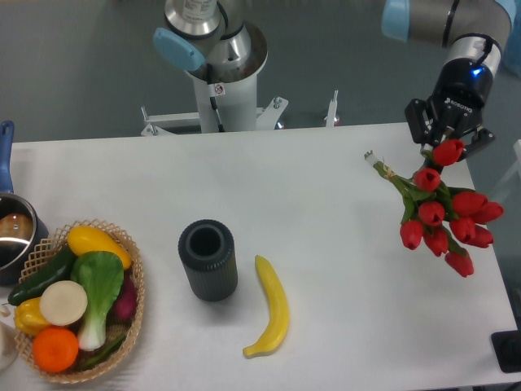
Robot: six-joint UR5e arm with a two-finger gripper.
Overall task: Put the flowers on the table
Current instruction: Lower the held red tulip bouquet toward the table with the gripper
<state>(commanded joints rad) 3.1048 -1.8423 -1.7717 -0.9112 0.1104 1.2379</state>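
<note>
Look at the far right side of the table [342, 212], which is flat, white and not shiny. Your gripper [446, 140] is black and hangs there with its fingers closed on the flowers [440, 213], pinching the bunch near a top red bloom. The flowers are soft red tulips with round heads and green leaves. Their thin green stems point left and up, with the cut ends high above the table. The red heads do not touch the table but hang well over it. In the middle stands a dark grey cup [208, 259], round like a tube, with ridges on its side and an open top. Just right of it lies a smooth yellow banana [272, 309], curved like a smile on its side. At the left edge sits a woven basket [130, 277], full of round and long play foods. A shiny metal pot [15, 236] with a blue handle peeks in beside it.
</note>
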